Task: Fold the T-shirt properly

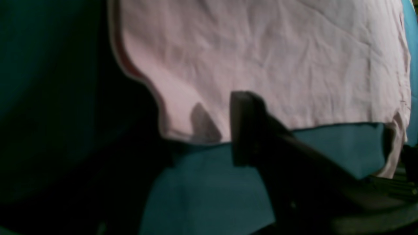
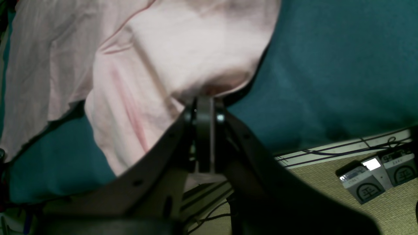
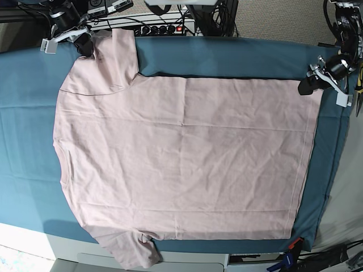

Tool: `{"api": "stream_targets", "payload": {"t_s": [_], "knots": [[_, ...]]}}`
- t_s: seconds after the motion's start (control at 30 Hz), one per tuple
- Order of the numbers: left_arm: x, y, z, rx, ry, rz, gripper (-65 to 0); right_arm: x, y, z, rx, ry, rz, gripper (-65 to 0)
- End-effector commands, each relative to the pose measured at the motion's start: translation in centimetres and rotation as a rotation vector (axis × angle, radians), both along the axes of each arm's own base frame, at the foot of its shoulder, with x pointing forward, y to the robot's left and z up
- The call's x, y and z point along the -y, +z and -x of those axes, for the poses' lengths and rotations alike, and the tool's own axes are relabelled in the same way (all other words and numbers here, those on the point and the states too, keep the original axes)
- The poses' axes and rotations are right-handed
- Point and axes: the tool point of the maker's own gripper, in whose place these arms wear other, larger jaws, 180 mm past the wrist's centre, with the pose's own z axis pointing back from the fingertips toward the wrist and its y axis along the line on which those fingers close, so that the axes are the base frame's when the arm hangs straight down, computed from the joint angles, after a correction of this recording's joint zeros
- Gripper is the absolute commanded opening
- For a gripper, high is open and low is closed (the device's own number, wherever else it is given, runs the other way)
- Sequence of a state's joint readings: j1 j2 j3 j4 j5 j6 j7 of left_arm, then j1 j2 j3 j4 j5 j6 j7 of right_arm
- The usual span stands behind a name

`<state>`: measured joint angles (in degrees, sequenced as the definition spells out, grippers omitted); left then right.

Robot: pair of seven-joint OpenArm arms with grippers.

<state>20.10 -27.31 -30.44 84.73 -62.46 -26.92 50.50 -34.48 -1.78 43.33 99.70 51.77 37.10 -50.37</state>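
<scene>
T-shirt (image 3: 181,164) lies flat on teal cloth (image 3: 238,59); right hand (image 2: 204,101) grips its sleeve.

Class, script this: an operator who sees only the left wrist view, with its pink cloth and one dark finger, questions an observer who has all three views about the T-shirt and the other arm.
Operator: Is the T-shirt spread out or bunched up?
Observer: The base view shows the T-shirt spread flat on the teal cloth, plain side up, with both sleeves out.
Operator: What is the right gripper doing?
Observer: The right gripper is at the upper sleeve in the base view. In its own wrist view, the jaws are closed on a bunch of pink fabric.
</scene>
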Motion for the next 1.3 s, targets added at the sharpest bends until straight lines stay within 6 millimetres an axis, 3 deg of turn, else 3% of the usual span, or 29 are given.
{"api": "stream_targets", "payload": {"t_s": [0.0, 0.1, 0.2, 1.27], "knots": [[-0.27, -0.04, 0.25, -0.018, -0.02, -0.023, -43.9, 0.3, 0.74, -0.24, 0.027, 0.0, 0.007, -65.0], [-0.27, -0.02, 0.22, -0.017, -0.02, -0.023, -50.5, 0.3, 0.75, -0.24, 0.027, 0.0, 0.007, -65.0], [-0.26, 0.04, 0.18, -0.012, -0.021, -0.023, -64.6, 0.33, 0.78, -0.27, 0.029, -0.002, 0.007, -65.0], [-0.46, 0.29, -0.2, 0.025, -0.027, -0.048, -65.0, 0.18, 0.65, -0.15, 0.025, 0.026, 0.029, -65.0]]}}
